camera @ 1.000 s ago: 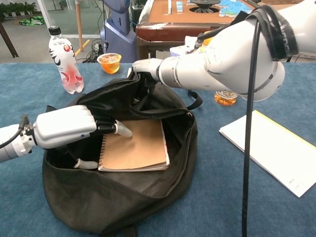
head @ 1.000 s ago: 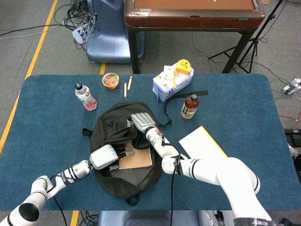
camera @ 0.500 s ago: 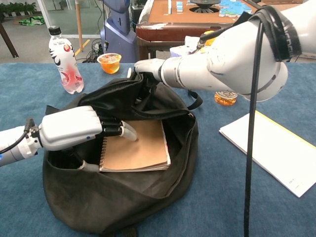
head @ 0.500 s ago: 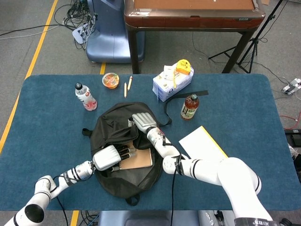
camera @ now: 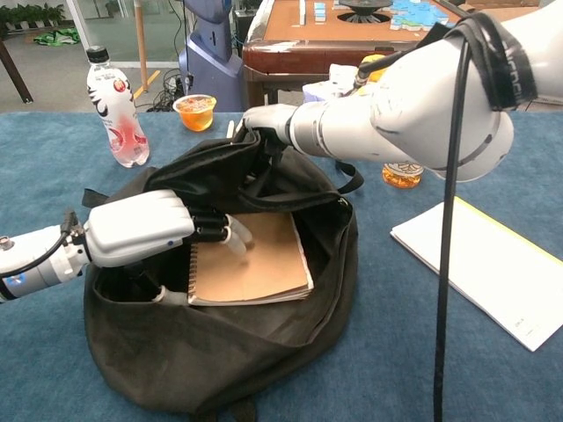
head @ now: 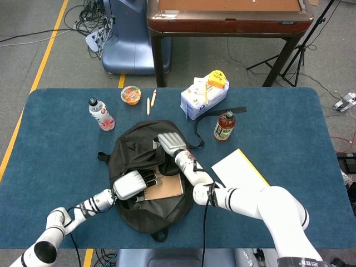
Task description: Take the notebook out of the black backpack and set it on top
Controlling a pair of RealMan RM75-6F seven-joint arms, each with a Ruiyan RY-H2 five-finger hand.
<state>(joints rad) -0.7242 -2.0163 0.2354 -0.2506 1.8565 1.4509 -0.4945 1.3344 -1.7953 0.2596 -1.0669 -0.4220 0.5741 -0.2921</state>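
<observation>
The notebook [camera: 251, 262] is found lying flat inside the open black backpack [camera: 220, 352], spiral edge toward the left robot hand [camera: 141, 230], brown cover up. Compared with the views of a second ago, the notebook is seen shifted slightly toward the bag's right wall, and the left robot hand has been advanced further across the cover; its fingers [camera: 234, 236] are now laid on top of the cover while the thumb appears tucked under the spiral edge. A pinch on the notebook is judged not yet to be in place, and full contact underneath cannot be confirmed. The right robot hand [camera: 264, 119] is clamped on the upper flap of the backpack, by which the mouth is held open. Extraction is judged not yet begun; lifting clear of the opening remains outstanding.

On the surface [head: 289, 122], white paper [head: 239, 169] lies just beside the backpack.
</observation>
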